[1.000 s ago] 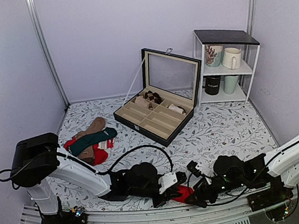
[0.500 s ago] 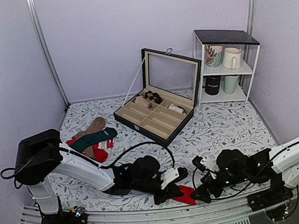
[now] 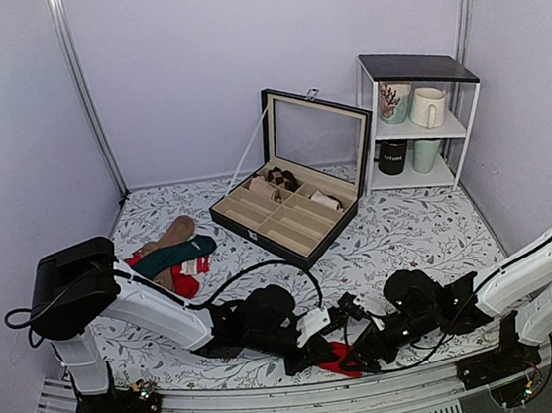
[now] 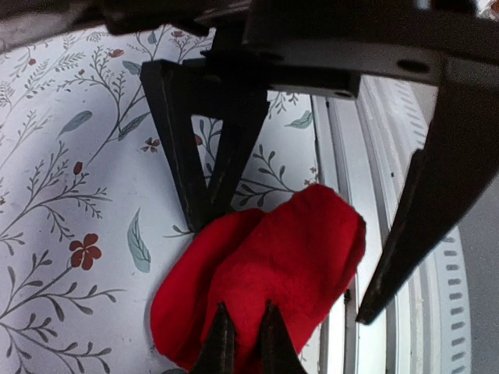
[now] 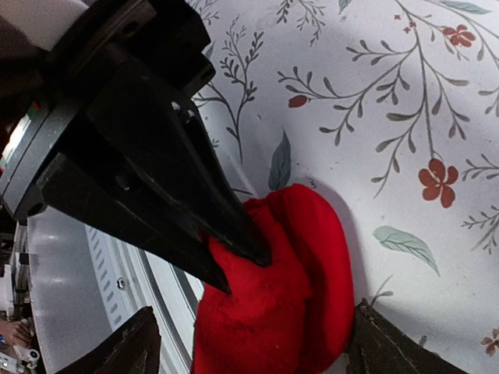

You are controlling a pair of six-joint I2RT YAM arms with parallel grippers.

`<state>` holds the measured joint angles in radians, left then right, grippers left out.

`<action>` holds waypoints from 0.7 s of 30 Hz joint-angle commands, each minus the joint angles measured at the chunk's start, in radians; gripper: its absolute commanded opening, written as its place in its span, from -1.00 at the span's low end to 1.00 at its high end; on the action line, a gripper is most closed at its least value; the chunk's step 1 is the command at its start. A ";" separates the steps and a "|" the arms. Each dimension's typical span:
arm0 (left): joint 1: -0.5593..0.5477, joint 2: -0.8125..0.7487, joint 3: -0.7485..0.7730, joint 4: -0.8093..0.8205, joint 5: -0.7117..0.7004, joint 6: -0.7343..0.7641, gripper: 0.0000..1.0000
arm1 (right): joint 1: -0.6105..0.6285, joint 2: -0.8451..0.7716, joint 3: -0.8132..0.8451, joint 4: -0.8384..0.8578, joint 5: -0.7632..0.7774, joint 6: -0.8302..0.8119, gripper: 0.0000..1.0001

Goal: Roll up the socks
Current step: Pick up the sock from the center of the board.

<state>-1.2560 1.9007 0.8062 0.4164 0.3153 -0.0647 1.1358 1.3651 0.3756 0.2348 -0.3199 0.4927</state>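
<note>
The flower-printed desk [image 3: 410, 241] lies under both arms. The right claw [image 5: 257, 343] stands spread wide, one finger on either side of the socks [image 4: 273, 265]; I cannot tell whether either finger touches them. The left claw [image 4: 245, 343] is clamped together on the red fabric. The socks lie bunched between the two facing claws.

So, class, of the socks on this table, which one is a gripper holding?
The bright red sock at the near edge, pinched in the shut left gripper; the other socks lie piled at the left side.
</note>
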 commanded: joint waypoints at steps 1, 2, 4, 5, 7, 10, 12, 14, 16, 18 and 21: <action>0.003 0.095 -0.069 -0.269 -0.036 0.006 -1.00 | -0.005 0.075 0.006 0.079 -0.097 0.053 0.62; 0.003 0.093 -0.071 -0.268 -0.037 0.006 -1.00 | -0.005 0.082 0.003 0.091 -0.101 0.063 0.58; 0.005 0.091 -0.075 -0.265 -0.038 0.006 -1.00 | -0.005 0.085 -0.007 0.106 -0.101 0.082 0.51; 0.006 0.091 -0.078 -0.262 -0.039 0.006 -1.00 | -0.006 0.084 -0.013 0.112 -0.103 0.088 0.47; 0.007 0.091 -0.081 -0.257 -0.038 0.006 -1.00 | -0.006 0.081 -0.026 0.122 -0.109 0.102 0.39; 0.007 0.091 -0.082 -0.253 -0.040 0.005 -1.00 | -0.005 0.081 -0.041 0.138 -0.115 0.122 0.23; 0.007 0.091 -0.082 -0.251 -0.042 0.005 -1.00 | -0.006 0.092 -0.048 0.150 -0.116 0.129 0.13; 0.008 0.092 -0.080 -0.251 -0.047 0.006 -1.00 | -0.007 0.112 -0.050 0.166 -0.117 0.134 0.05; 0.007 0.091 -0.079 -0.248 -0.051 0.006 -1.00 | -0.006 0.138 -0.046 0.185 -0.125 0.138 -0.06; 0.007 0.089 -0.079 -0.242 -0.059 0.005 -1.00 | -0.006 0.171 -0.042 0.211 -0.133 0.144 -0.23; 0.009 0.083 -0.077 -0.234 -0.080 0.003 -1.00 | -0.006 0.215 -0.034 0.237 -0.140 0.151 -0.76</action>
<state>-1.2530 1.8999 0.7872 0.4465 0.3096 -0.0731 1.1229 1.5024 0.3443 0.4431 -0.4335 0.6189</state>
